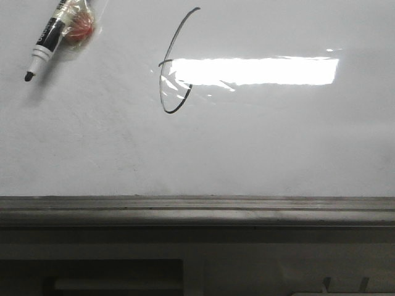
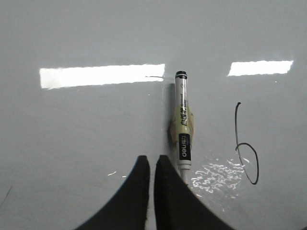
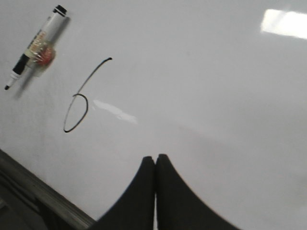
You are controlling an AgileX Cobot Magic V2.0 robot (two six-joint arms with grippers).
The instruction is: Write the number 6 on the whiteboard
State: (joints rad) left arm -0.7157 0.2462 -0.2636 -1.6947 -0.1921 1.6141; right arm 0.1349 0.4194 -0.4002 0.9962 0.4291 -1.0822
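The whiteboard [image 1: 278, 148] fills the front view, and the number 6 [image 1: 174, 65] is drawn on it in thin black line, its loop partly under a bright glare. A black-and-white marker [image 1: 55, 34] with reddish tape round its middle lies on the board to the far left of the 6, uncapped, apart from both grippers. In the left wrist view my left gripper [image 2: 152, 158] is slightly open and empty just beside the marker [image 2: 182, 122], with the number 6 [image 2: 247, 153] off to the side. My right gripper [image 3: 155, 157] is shut and empty over bare board [image 3: 216, 96], away from the 6 [image 3: 76, 103] and the marker [image 3: 33, 48].
A grey metal rail [image 1: 197, 213] edges the board's near side, with a dark cabinet front [image 1: 92, 277] below it. The same rail [image 3: 43, 199] shows in a corner of the right wrist view. Bright light reflections [image 1: 253, 71] lie on the board.
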